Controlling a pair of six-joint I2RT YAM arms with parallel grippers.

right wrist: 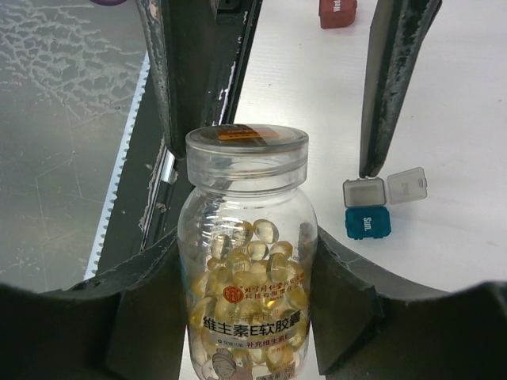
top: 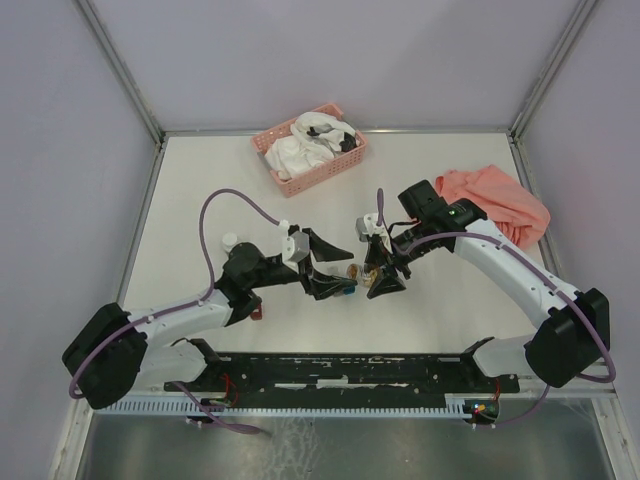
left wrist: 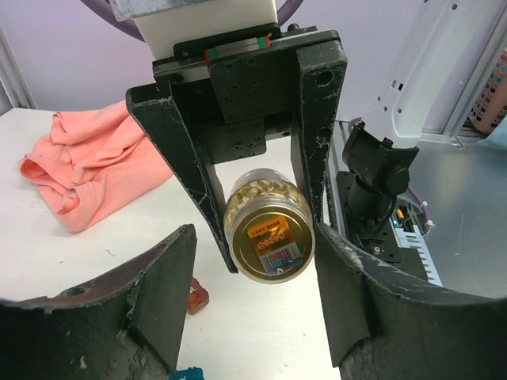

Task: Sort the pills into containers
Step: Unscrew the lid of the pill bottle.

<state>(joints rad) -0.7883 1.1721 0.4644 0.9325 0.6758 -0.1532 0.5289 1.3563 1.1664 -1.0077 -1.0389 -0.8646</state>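
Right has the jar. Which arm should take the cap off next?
Left. The left gripper stands open either side of the cap; the right gripper is occupied, clamped on the jar.

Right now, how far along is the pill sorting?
Done: nothing looks sorted; the pills sit in the jar, cap on. In hand: the right pincer grips the jar, and the left pincer straddles its cap, open. Left: uncapping, then filling boxes like the teal box and the dark red box.

pink basket [top: 325,176] — white cloths [top: 310,145] inside | coral cloth [top: 505,205] — far right on table [top: 200,180]
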